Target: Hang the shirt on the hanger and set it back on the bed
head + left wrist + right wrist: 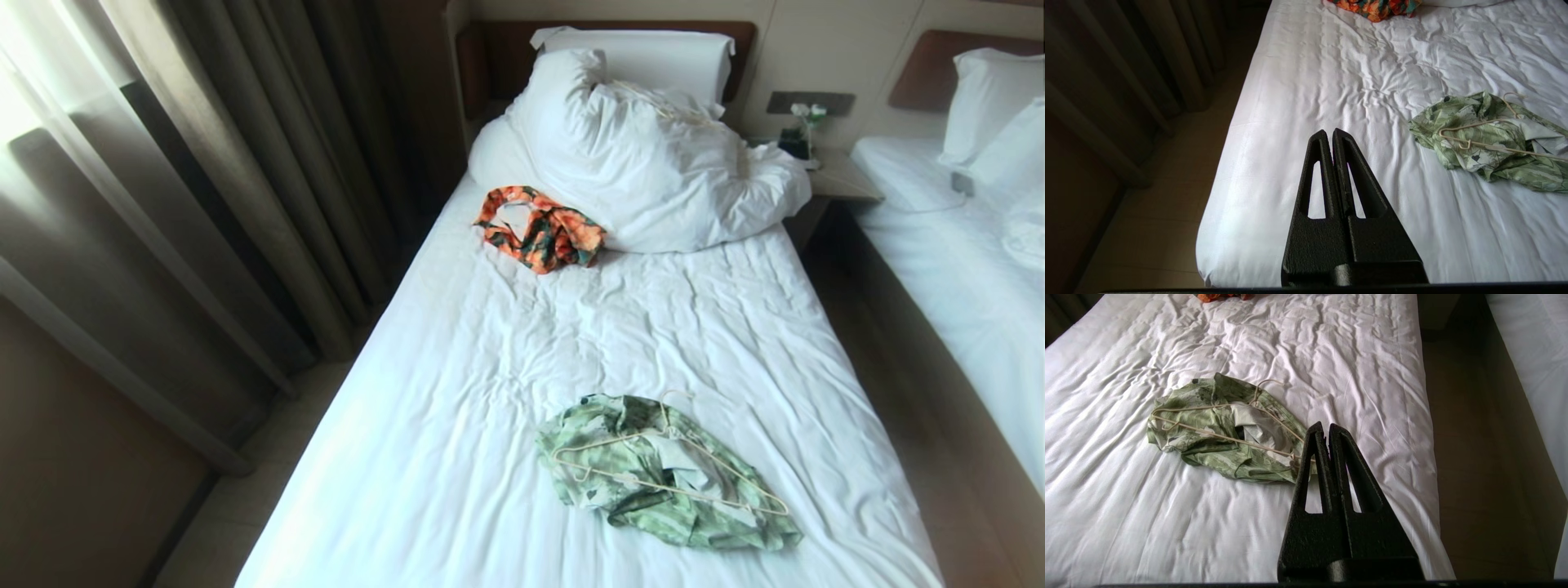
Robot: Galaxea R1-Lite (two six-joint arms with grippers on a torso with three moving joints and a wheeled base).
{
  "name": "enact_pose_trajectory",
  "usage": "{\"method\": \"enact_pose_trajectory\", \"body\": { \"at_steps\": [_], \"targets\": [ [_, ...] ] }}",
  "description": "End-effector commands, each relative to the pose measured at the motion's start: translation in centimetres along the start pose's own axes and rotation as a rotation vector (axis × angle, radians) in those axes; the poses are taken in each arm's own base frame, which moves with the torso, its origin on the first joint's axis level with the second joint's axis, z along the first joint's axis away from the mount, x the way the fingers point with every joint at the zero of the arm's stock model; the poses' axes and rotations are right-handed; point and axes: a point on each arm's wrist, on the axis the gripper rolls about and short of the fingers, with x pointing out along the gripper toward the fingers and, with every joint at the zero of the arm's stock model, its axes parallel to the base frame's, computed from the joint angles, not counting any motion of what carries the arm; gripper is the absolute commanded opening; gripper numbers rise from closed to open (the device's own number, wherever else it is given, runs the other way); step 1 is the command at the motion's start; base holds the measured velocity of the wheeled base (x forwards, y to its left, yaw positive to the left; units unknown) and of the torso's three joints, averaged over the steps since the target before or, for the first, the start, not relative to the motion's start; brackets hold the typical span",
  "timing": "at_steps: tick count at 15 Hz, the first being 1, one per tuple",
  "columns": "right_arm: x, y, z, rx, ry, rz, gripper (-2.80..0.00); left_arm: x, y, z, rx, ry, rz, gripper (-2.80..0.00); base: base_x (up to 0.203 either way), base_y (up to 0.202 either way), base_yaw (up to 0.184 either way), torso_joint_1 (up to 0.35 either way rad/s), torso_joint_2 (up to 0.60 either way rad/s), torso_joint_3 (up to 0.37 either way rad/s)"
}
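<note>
In the head view the bed (506, 392) fills the middle of the frame, its white sheet wrinkled from top to bottom. The shirt (661, 478) lies crumpled in a heap in the lower centre-right of that frame, on the sheet and inside the bed's right edge. The hanger (653, 482) lies flat on top of the shirt, not threaded into it: its long bar runs across the cloth from left to lower right and its curved hook points toward the upper part of the frame.

In the upper centre an orange-and-dark-green garment (540, 229) is bunched on the sheet, touching the lower left side of a big bunched white duvet (645, 163). Curtains (204, 163) hang along the left side, and a second bed (963, 269) shows at the right edge, past a dark gap with a nightstand (841, 180).

Neither arm appears in the head view. In the left wrist view the left gripper (1333, 131) sits low centre with its 2 fingers pressed together, holding nothing, above the bed's left part and well apart from the shirt at the right of that frame. In the right wrist view the right gripper (1327, 425) is likewise closed and empty, in the lower centre; its tips overlap the right end of the hanger in the picture, though whether it is touching cannot be told.
</note>
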Motion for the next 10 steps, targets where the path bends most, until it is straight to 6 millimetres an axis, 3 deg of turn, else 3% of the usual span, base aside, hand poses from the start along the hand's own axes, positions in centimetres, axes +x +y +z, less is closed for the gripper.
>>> {"method": "enact_pose_trajectory", "body": {
  "at_steps": [1,10],
  "targets": [
    [0.09,0.01,-0.29,-0.001,0.011,0.001,-2.80,0.01,0.00,0.00,0.000,0.001,0.001,-2.80,0.000,0.000,0.000,-0.122,0.32,0.184],
    [0.09,0.01,-0.29,-0.004,0.011,0.001,-2.80,0.02,0.00,-0.04,0.000,0.003,0.001,-2.80,0.000,0.000,0.000,-0.130,0.32,0.184]
  ]
}}
